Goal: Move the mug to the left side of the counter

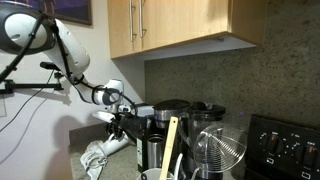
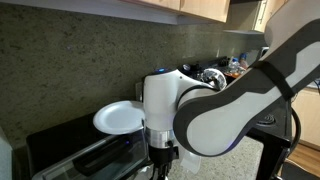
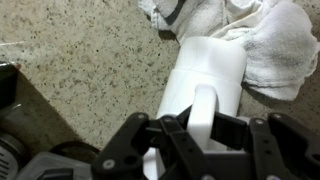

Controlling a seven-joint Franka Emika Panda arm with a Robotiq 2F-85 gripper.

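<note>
In the wrist view a white mug (image 3: 208, 62) lies on its side on the pale grey speckled counter (image 3: 80, 70), handle up. My gripper (image 3: 203, 122) is shut on the mug's handle, one black finger on each side. The mug's far end touches a crumpled white cloth (image 3: 270, 40). In an exterior view the gripper (image 1: 118, 126) is low over the counter (image 1: 78, 133), with the mug (image 1: 119, 143) under it beside the cloth (image 1: 95, 158). In an exterior view the arm (image 2: 230, 100) fills the frame and hides the mug.
A black and steel coffee maker (image 1: 165, 128) stands close beside the gripper, with a glass blender jar (image 1: 215, 145) and a black stove panel (image 1: 285, 145) further along. A white plate (image 2: 120, 117) rests on a black appliance (image 2: 75, 150). A wooden utensil (image 1: 170, 145) stands in front.
</note>
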